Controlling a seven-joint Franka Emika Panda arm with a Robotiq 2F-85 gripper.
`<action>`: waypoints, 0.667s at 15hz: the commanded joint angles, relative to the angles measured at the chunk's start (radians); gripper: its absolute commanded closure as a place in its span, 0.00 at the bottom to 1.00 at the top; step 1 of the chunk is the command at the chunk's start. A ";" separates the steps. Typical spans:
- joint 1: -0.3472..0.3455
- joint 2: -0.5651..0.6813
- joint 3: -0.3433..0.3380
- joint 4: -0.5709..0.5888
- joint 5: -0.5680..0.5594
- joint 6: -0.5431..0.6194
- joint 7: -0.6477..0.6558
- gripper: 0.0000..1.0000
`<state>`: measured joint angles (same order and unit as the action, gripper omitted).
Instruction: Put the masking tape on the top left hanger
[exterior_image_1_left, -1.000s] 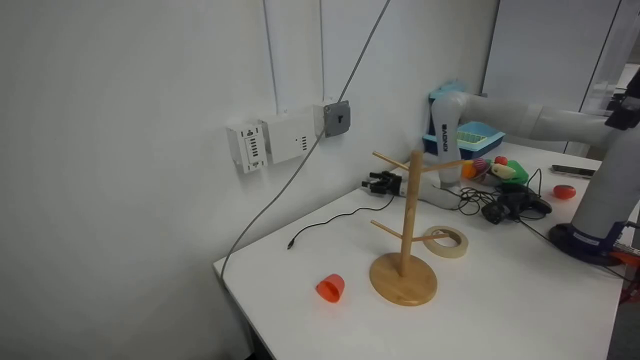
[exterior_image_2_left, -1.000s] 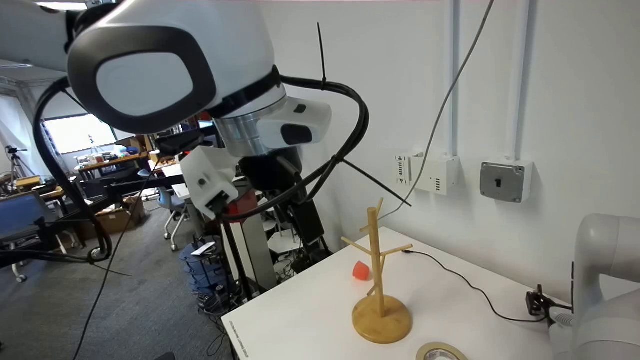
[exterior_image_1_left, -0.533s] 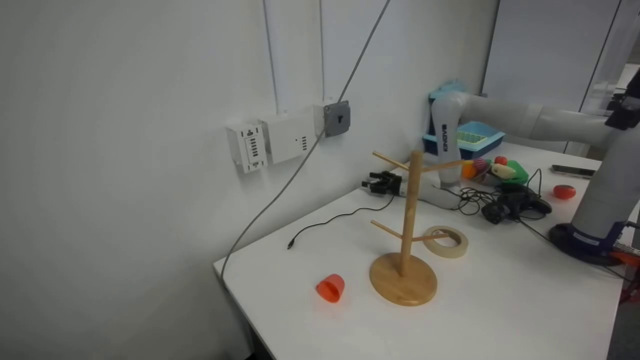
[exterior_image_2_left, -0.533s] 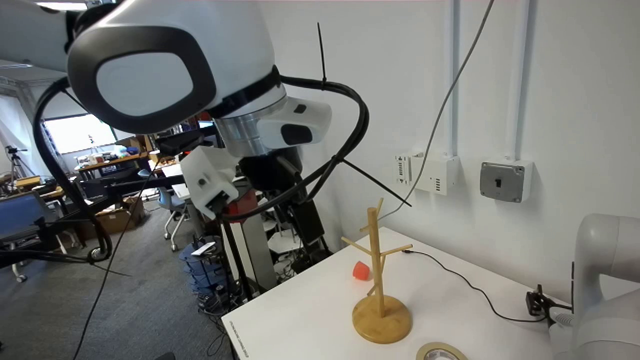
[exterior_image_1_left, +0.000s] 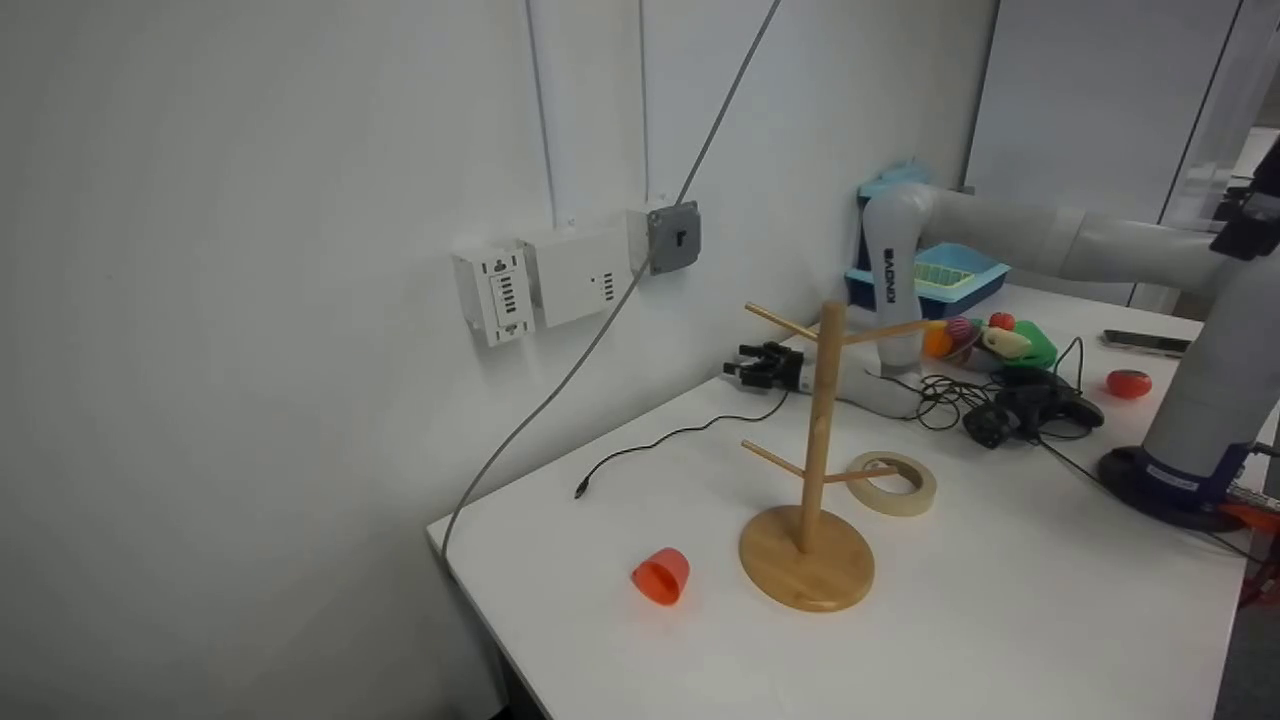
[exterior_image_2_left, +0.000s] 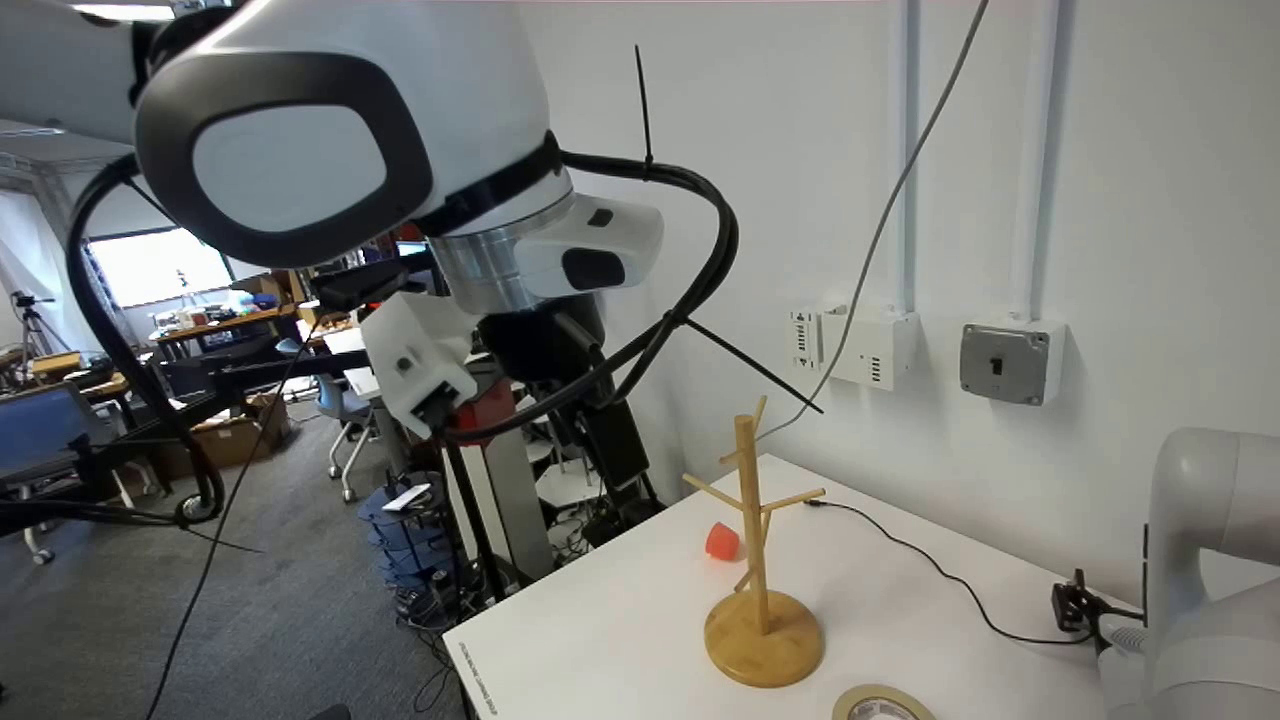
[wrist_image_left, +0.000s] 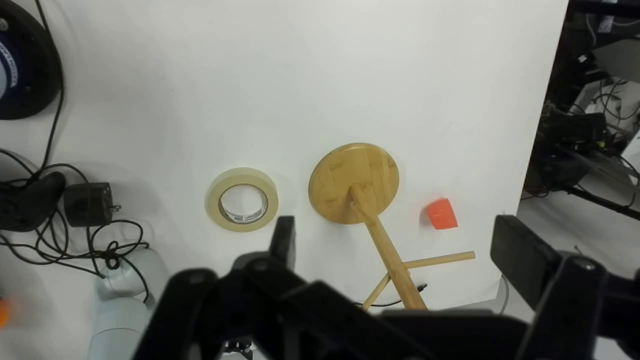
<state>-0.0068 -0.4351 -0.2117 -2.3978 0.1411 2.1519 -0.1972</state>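
The masking tape (exterior_image_1_left: 905, 505), a cream-beige ring, lies flat on the white table beside the wooden stand's round base (exterior_image_1_left: 808, 580). An exterior view cuts off the lower part of the tape (exterior_image_2_left: 880, 692). The top left hanger (exterior_image_1_left: 780, 320) is a thin bare dowel near the top of the upright post (exterior_image_1_left: 822, 400). From above, the wrist view shows the tape (wrist_image_left: 242, 177) left of the stand base (wrist_image_left: 352, 170); which pegs show there I cannot tell. My gripper (wrist_image_left: 401, 245) is open, high over the table, its fingers wide apart with nothing held between them.
A small orange-red cup (exterior_image_1_left: 660, 576) lies on its side near the stand. A black cable (exterior_image_1_left: 690, 430) runs along the wall side. Grey arms (exterior_image_1_left: 1205, 400), tangled cables (exterior_image_1_left: 945, 400) and toy food (exterior_image_1_left: 1005, 342) occupy the table's far part.
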 joint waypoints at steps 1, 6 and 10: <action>-0.020 0.002 0.017 0.003 0.009 -0.004 -0.007 0.00; -0.020 0.002 0.017 0.003 0.009 -0.004 -0.007 0.00; -0.026 0.029 0.015 0.007 0.004 0.031 -0.018 0.00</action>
<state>-0.0115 -0.4311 -0.2058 -2.3985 0.1411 2.1524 -0.1972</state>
